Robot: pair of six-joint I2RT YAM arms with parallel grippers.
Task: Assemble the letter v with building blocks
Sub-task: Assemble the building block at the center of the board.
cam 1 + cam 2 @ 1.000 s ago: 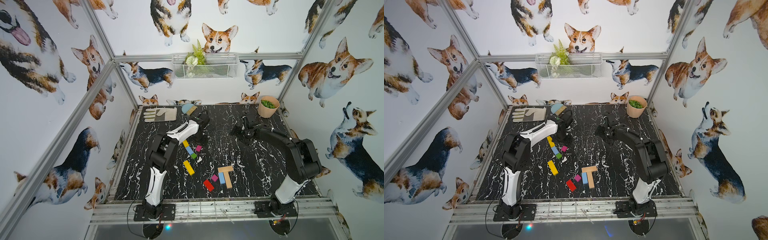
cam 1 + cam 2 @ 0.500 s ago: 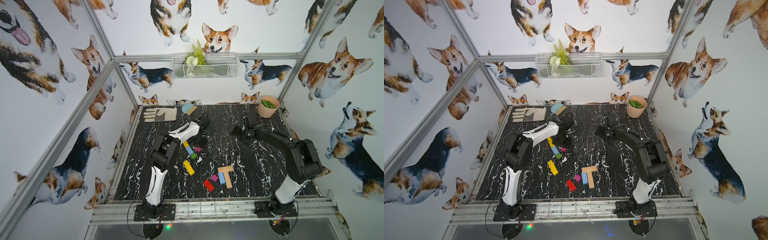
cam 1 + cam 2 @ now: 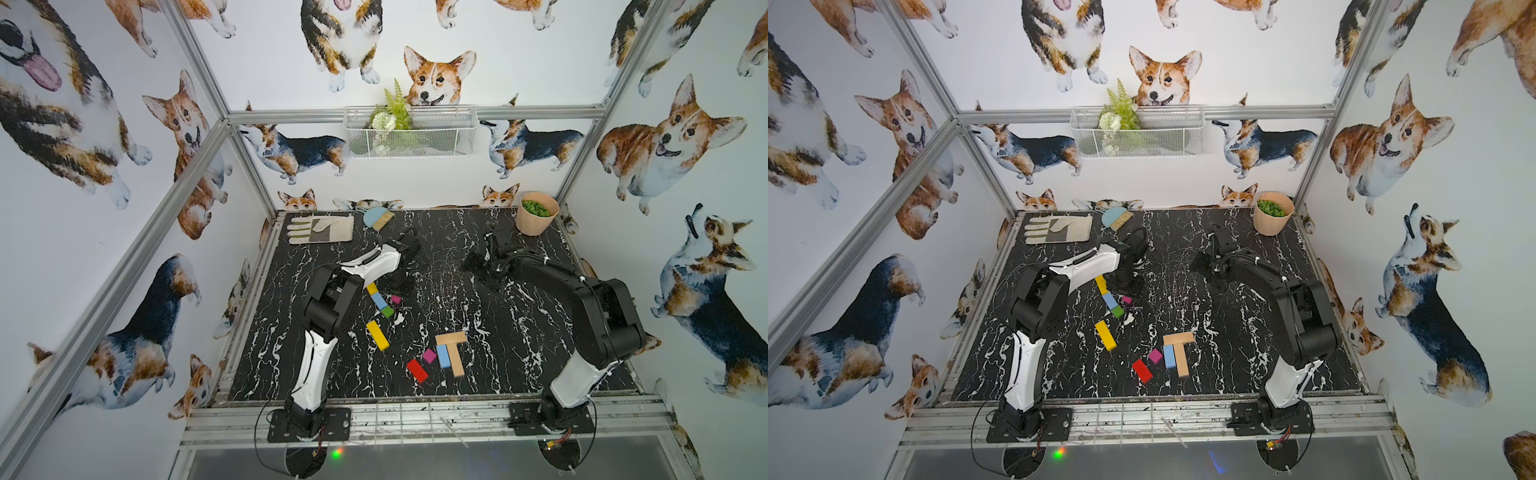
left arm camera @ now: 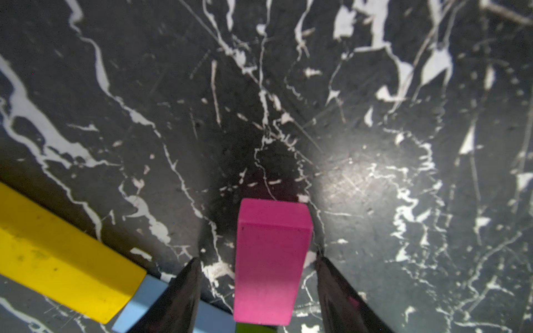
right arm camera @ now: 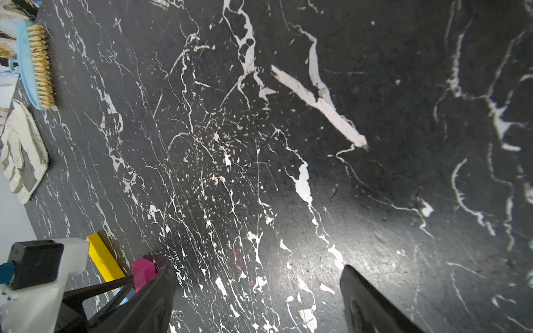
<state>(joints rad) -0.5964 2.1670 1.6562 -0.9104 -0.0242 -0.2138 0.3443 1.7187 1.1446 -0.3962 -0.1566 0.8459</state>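
1. Seen from above, a black marbled table [image 3: 519, 332] carries ten small wooden building blocks [image 3: 1179, 338], all lying flat
2. The left gripper [image 4: 256, 256] points down near the middle of the table; its two dark fingers [image 4: 184, 294] stand apart on either side of a magenta block [image 4: 271, 259], and a gap shows beside the block, so it is not pinched
3. The magenta block's long axis runs along the channel between the fingers, pointing away from the wrist
4. Just left of it, a yellow bar [image 3: 371, 287], a light blue block [image 3: 378, 301] and a green stub [image 3: 387, 311] lie end to end in one slanted line, running from far left toward near right
5. A second yellow bar [image 3: 377, 335] lies alone nearer the front edge, on much the same slant
6. Toward the front centre, two plain bars form a T: a crosswise tan bar [image 3: 451, 338], and a lengthwise tan bar [image 3: 457, 360] pointing at the front edge
7. A light blue bar [image 3: 444, 356] lies parallel against the T's stem, on its left
8. A magenta stub [image 3: 429, 356] sits just left of that, and a red block [image 3: 417, 370] lies slanted beside it, nearest the front
9. The right gripper [image 5: 258, 268] hangs over bare table toward the far right, jaws spread wide with nothing between them, apart from every block
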